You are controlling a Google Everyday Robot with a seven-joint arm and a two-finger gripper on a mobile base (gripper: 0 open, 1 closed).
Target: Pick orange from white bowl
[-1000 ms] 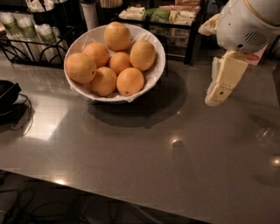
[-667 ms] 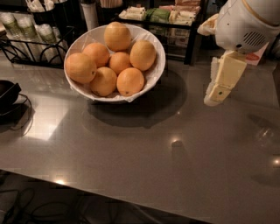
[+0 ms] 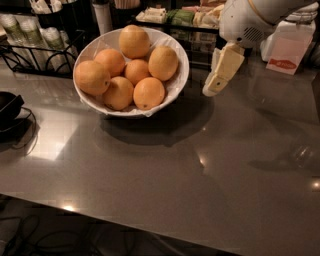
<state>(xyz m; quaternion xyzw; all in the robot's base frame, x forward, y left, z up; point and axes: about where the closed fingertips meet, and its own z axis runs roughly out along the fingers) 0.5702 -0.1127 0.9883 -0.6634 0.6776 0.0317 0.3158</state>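
Note:
The white bowl (image 3: 172, 92) with a crinkled paper liner stands on the grey counter at the upper left and holds several oranges. The large, egg-shaped, paler orange (image 3: 163, 62) lies at the bowl's right side, next to the rim. A rounder pale one (image 3: 134, 41) lies at the back, and smaller deeper-orange ones lie in the middle and front. My gripper (image 3: 219, 77), cream-coloured, hangs from the white arm just right of the bowl's rim, above the counter. It points down and to the left, touches nothing, and holds nothing.
A black wire rack with cups (image 3: 30, 40) stands behind the bowl at the left. Packaged snacks (image 3: 175, 15) line the back. A white and red bag (image 3: 287, 50) stands at the right. A black object with a cable (image 3: 10, 112) lies at the left edge.
My gripper has moved left, from well right of the bowl to close beside its right rim. The bowl and oranges have not moved.

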